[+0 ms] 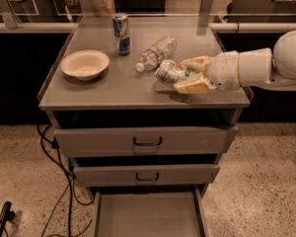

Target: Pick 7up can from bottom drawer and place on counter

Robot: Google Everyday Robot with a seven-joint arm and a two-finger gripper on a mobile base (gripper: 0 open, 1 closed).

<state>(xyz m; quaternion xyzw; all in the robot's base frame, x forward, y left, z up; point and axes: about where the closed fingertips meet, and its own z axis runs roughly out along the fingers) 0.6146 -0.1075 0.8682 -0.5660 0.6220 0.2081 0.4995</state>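
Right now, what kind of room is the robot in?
Probably a lab or office break area: a grey metal cabinet, cables on a speckled floor, and a glass rail behind. The tool holds a can over the counter's right side.

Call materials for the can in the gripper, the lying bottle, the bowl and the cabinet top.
The 7up can looks like thin metal, likely aluminium: silvery sheen, dented sides. It is held tilted in the gripper over the counter at its right front. The bottle is clear plastic, see-through. The bowl is matte cream; paper or plastic, cannot tell. The counter is grey sheet metal with a dull sheen.
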